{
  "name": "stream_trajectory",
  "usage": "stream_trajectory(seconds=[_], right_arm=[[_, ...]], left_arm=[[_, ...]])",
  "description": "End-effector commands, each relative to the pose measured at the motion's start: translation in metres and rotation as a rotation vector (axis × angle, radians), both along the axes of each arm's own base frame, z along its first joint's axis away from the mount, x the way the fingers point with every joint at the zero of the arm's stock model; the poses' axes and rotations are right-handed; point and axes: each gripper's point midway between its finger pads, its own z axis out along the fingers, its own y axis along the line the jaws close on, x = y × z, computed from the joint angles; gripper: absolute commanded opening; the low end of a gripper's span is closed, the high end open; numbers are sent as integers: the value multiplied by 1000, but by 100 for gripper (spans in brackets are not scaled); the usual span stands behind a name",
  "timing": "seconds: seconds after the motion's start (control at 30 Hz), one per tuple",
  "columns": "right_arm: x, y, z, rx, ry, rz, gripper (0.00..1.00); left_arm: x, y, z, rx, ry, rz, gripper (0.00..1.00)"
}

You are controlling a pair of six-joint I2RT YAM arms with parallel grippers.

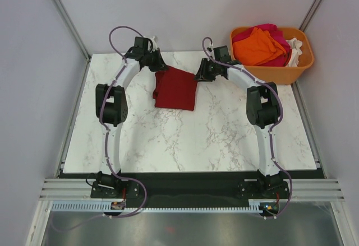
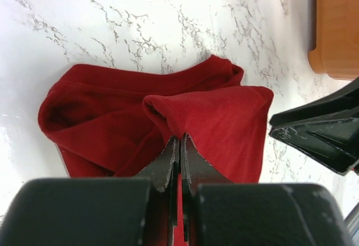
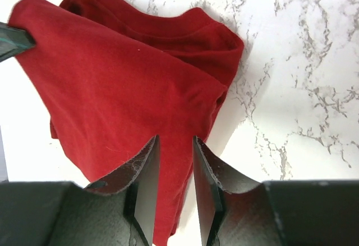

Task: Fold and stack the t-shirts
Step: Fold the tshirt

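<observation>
A dark red t-shirt (image 1: 175,89) lies folded into a small rectangle on the far middle of the marble table (image 1: 185,139). My left gripper (image 1: 159,66) is at its far left corner, shut on a raised fold of the red cloth (image 2: 180,139). My right gripper (image 1: 200,73) is at the far right corner. Its jaws (image 3: 174,145) stand apart over the shirt's edge (image 3: 112,89), gripping nothing I can see. Bright orange (image 1: 259,47), magenta-pink (image 1: 269,31) and white (image 1: 295,50) shirts are heaped in the tub.
An orange plastic tub (image 1: 275,72) stands at the far right corner of the table; its corner shows in the left wrist view (image 2: 336,27). Grey walls close in the table on three sides.
</observation>
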Motion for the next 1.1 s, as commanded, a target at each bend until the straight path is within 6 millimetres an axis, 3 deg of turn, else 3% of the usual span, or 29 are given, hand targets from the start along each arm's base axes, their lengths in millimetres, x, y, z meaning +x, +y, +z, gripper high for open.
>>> stream_trajectory(seconds=[0.0,0.23,0.4,0.5,0.6,0.8,1.0,1.07], right_arm=[[9,8,36,55,-84,19,38],[3,22,43,121,-108,84,38],[11,40,46,211,-104,113,36],[16,55,28,294,-66,133,34],[24,65,26,366,-79,140,32],[34,80,-17,416,-5,118,31],[39,72,-37,375,-2,75,33],[41,70,-33,382,-6,76,40]], left_arm=[[9,13,24,35,-80,42,2],[16,40,5,81,-41,150,2],[21,47,-23,86,6,165,2],[21,48,-36,88,27,165,2],[20,53,-49,102,49,177,2],[14,65,-71,116,100,203,2],[13,85,-85,107,139,240,2],[14,94,-82,105,140,261,2]])
